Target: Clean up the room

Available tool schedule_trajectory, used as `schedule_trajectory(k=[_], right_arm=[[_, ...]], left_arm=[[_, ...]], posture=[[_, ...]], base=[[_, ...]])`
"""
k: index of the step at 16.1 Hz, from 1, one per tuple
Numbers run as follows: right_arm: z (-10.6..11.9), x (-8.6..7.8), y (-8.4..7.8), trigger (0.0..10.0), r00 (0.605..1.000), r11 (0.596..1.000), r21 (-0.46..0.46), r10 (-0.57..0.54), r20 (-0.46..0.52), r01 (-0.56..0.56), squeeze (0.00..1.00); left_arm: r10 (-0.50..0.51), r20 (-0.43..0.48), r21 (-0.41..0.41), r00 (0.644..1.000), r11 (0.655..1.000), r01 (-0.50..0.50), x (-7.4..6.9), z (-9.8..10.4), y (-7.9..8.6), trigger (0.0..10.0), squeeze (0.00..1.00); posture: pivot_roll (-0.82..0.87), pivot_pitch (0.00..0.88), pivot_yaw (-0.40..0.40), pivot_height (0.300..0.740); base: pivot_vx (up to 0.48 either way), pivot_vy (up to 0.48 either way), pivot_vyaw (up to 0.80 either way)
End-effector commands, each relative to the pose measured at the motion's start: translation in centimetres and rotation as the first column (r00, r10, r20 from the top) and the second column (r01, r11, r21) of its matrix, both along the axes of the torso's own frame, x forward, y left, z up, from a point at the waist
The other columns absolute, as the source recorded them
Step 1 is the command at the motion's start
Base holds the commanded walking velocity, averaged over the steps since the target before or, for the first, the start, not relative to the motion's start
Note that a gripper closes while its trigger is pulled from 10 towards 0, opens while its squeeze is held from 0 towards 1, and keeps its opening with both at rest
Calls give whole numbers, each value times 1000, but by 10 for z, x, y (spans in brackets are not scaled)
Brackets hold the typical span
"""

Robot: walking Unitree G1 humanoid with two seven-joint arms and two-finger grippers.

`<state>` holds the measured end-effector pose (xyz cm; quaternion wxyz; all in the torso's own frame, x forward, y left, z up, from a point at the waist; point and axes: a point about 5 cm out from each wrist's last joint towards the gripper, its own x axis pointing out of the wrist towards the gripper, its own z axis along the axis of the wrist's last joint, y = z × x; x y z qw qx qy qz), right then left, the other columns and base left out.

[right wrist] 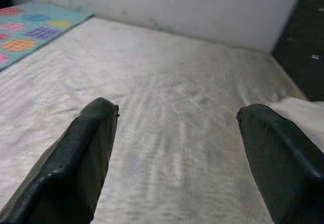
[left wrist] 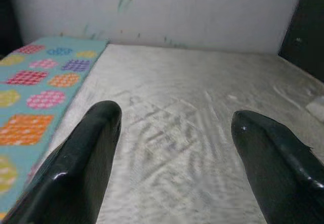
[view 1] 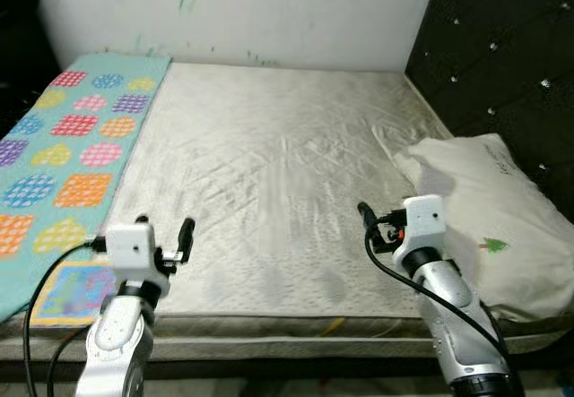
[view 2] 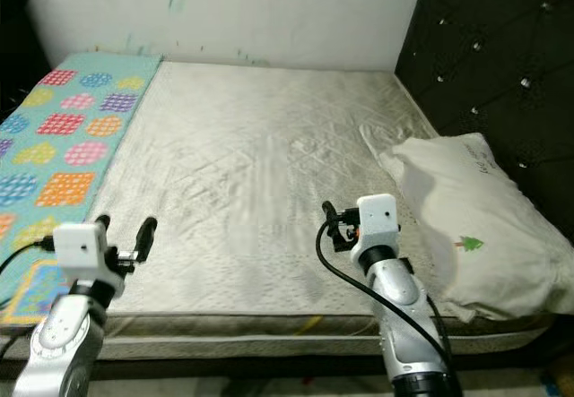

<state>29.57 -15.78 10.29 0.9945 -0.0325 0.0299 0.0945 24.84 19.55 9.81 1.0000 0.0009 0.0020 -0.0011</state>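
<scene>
Bed [view 1: 269, 173], head views: a wide mattress with a pale cream cover, quilted in a fine diamond pattern and creased, reaching from the near edge to the white wall [view 1: 251, 12] at the far side. Along its left side lies a turquoise blanket [view 1: 63, 164] printed with chequered hearts, circles and squares in pink, orange, yellow and purple. At the right, a soft white pillow [view 1: 493, 227] with a small green tree mark rests against the black tufted headboard [view 1: 502, 56], which is studded with shiny buttons. Left gripper [view 1: 163, 236] hovers over the near left of the mattress, beside the blanket's edge; right gripper [view 1: 368, 218] hovers near the pillow.

Left wrist view: two glossy black fingers [left wrist: 81, 163] spread apart, nothing between them, quilted cover and blanket beyond.

Right wrist view: black fingers [right wrist: 76, 168] likewise parted and empty above the cream cover, pillow corner at one side.
</scene>
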Motion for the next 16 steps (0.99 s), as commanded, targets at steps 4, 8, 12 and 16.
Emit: schedule_trajectory(k=[4, 8, 12, 16], right_arm=[[12, 7, 9, 10000, 997, 998, -37, 46, 56, -44, 0], [11, 9, 7, 10000, 999, 999, -23, 38, 38, -37, 0], [10, 7, 9, 10000, 998, 998, 27, 56, 32, -57, 0], [9, 5, 11, 10000, 997, 997, 47, 67, 22, -68, 0]], left_arm=[[18, 1, 20, 1000, 1000, -18, 2, 0, 5, 10000, 0], [38, 14, 34, 999, 999, -38, 4, 2, 7, 10000, 0], [38, 14, 35, 999, 999, -39, 4, 2, 8, 10000, 0], [32, 8, 40, 999, 999, -33, 5, 1, 8, 10000, 0]], posture=[[-59, 4, -60, 740], [-59, 1, -61, 740], [-60, 1, -58, 740], [-61, 7, -53, 740]], base=[[0, 480, 0], [0, 480, 0], [0, 480, 0], [0, 480, 0]])
